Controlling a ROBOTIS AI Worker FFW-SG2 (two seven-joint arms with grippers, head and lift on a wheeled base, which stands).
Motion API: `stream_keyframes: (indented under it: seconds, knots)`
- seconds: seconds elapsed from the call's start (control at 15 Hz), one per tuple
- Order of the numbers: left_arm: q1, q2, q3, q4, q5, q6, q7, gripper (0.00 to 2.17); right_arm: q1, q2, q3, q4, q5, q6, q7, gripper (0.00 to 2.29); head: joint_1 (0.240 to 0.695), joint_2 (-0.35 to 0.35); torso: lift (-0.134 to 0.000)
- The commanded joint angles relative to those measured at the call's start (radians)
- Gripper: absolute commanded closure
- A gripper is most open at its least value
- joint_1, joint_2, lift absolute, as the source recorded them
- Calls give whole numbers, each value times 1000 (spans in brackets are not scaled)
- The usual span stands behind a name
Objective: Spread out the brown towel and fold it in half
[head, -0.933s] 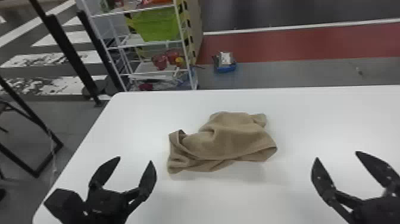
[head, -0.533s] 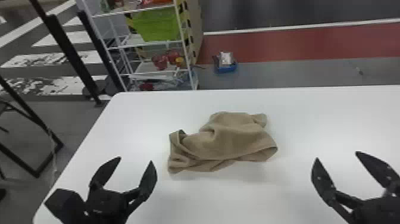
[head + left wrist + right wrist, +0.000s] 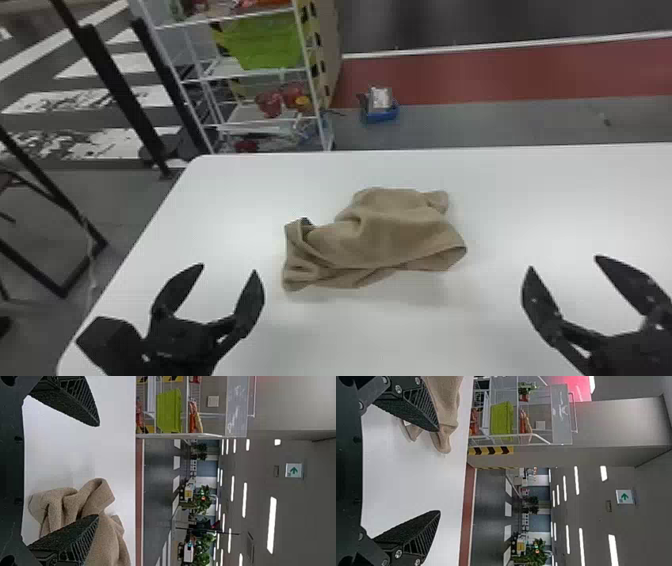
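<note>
The brown towel [image 3: 385,230] lies crumpled on the white table, a folded-over flap at its left end. My left gripper [image 3: 228,267] is open to the left of the towel and nearer the front, nothing between its fingers. At the right my right gripper [image 3: 563,261] also stands open, apart from the cloth. In the left wrist view the open left gripper [image 3: 99,471] has the towel [image 3: 107,538] beyond one finger. The right wrist view has the open right gripper [image 3: 440,471], with part of the towel [image 3: 445,403] behind one finger.
The white table [image 3: 240,190] extends around the towel, its rounded far-left corner in view. Behind it stand a wire shelf [image 3: 260,72] with a green bin [image 3: 270,42] and, on the floor, a small blue box [image 3: 380,112]. Black metal frames stand left of the table.
</note>
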Motion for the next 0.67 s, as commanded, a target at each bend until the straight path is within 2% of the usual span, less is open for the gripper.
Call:
stream_keyframes:
  seconds: [0.0, 0.07, 0.2, 0.27, 0.4, 0.6]
  knots:
    - [0, -4, 0, 3, 0, 0, 1, 63, -18, 1, -9, 18, 6, -24, 45, 164, 695, 228, -134]
    - [0, -4, 2, 3, 0, 0, 1, 63, -31, 1, -18, 34, 20, -52, 85, 164, 695, 232, -134]
    - [0, -4, 3, 3, 2, 0, 1, 63, -64, 1, -26, 60, 96, -70, 148, 164, 695, 243, -134]
    - [0, -4, 3, 4, 2, 0, 1, 63, -93, 1, -32, 101, 146, -138, 186, 164, 695, 246, -134]
    - [-2, -4, 3, 6, 2, 0, 1, 63, -154, 1, -67, 181, 176, -209, 252, 164, 695, 266, -134]
    - [-3, -4, 5, 10, 2, 0, 1, 63, -225, 1, -84, 270, 254, -248, 290, 164, 695, 266, -134]
